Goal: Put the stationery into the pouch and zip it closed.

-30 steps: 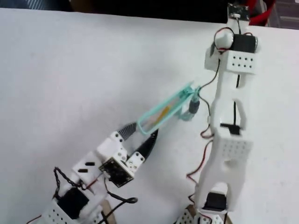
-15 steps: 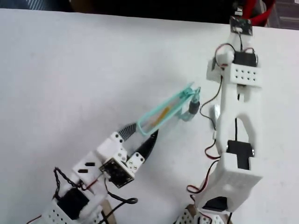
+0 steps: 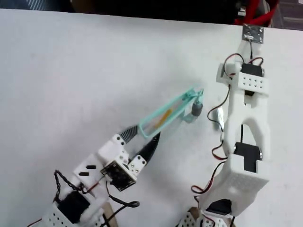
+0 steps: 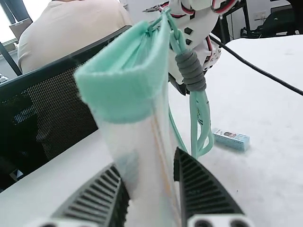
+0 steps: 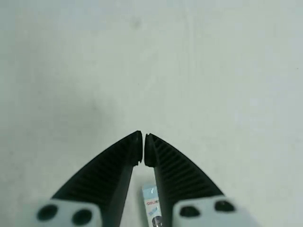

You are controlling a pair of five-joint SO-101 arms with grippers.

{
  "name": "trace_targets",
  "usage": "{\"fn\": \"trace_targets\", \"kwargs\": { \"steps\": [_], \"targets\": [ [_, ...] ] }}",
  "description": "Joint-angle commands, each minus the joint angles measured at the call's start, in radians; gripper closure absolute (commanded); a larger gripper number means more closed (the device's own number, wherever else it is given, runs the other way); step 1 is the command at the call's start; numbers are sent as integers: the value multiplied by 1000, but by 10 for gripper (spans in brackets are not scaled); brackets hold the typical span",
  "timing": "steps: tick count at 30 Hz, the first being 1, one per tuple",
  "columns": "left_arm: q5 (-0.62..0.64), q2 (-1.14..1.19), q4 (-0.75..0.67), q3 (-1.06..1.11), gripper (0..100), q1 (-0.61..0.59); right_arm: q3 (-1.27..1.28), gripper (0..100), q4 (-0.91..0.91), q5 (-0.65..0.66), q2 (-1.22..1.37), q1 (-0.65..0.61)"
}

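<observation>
1. The left gripper [image 3: 147, 134] is pinched on the near end of the pouch [image 3: 177, 105]. It holds the pouch up on a slant over the table [image 3: 71, 71]. A yellow-orange item [image 3: 165, 115] shows through the pouch's clear side.
2. The zip cord [image 4: 191, 71], with its grey bead, hangs at the pouch's far end. I cannot tell whether the zip is open.
3. A small box [image 4: 230, 138] lies on the table beyond the cord, outside the pouch. I judge that loading is unfinished and zipping comes later.
4. The right gripper [image 5: 143, 144] has its jaws pressed together tip to tip, with nothing between the tips. The next move likely calls for it to spread, pinch the box and carry it to the pouch's mouth.
</observation>
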Motion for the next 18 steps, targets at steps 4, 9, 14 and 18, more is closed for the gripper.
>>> {"fn": "trace_targets", "kwargs": {
  "steps": [4,9,14,18],
  "targets": [
    [-23,15,37,15,894,-10,-35,829,-21,3,35,10],
    [-23,13,37,15,894,-10,-58,830,-19,9,68,-2],
    [-23,12,35,15,892,-4,-61,838,33,11,68,-84],
    [-23,10,35,15,891,-10,-60,839,36,11,77,-104]
  ]
}}
